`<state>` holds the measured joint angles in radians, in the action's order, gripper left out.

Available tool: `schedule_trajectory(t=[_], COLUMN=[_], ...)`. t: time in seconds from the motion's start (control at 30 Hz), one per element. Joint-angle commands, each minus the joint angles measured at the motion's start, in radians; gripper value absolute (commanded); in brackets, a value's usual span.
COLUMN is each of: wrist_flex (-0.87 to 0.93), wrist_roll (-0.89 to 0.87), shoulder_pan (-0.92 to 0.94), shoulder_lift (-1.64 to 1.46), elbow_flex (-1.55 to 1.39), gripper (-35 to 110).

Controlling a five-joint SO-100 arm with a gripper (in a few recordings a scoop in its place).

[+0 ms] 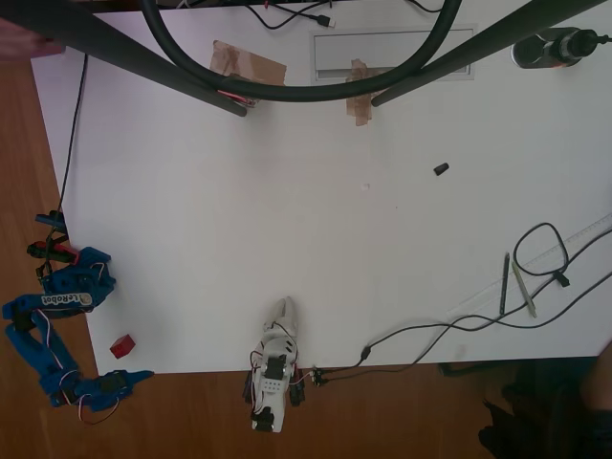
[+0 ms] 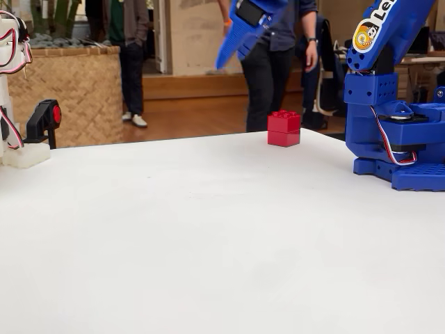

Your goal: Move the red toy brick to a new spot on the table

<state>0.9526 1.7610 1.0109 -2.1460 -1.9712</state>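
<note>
The red toy brick (image 1: 121,345) rests on the white table (image 1: 335,239) at its near left corner, close to the edge. In the fixed view the brick (image 2: 284,129) stands alone on the tabletop (image 2: 208,236), left of the blue arm's base (image 2: 393,139). The blue gripper (image 1: 142,376) hangs off the table's front edge, just below and right of the brick, apart from it. In the fixed view the gripper (image 2: 222,59) is raised above and left of the brick. Its fingers are partly open with nothing between them.
A small black object (image 1: 441,169) lies at mid right. Two pens (image 1: 510,285) and cables (image 1: 535,251) are at the right, and brown tape patches (image 1: 248,62) at the back. Dark stand legs (image 1: 143,62) cross the top. People stand behind the table (image 2: 271,62).
</note>
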Motion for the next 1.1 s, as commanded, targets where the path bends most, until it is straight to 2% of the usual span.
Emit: schedule_trajectory(t=[0.0,0.2,0.27,0.37,0.53,0.6,0.77,1.07], wrist_flex=[0.097,0.052,0.089,0.175,0.356,0.431,0.365,0.319], wrist_roll=[-0.037,-0.031,-0.049,-0.094,-0.190,-0.224,-0.393,-0.385], shoulder_pan=[-0.273,-0.724,-0.828,-0.928,-1.023,-1.072,-1.072,-1.069], shoulder_lift=[-0.144,-0.560,-0.723,-0.954,-1.190,-1.193,-1.193,-1.193], elbow_flex=[0.066,-0.434,-0.607,-0.802,-0.992,-1.032,-1.083,-1.155], gripper=[24,9,1,0,0,0,0,0])
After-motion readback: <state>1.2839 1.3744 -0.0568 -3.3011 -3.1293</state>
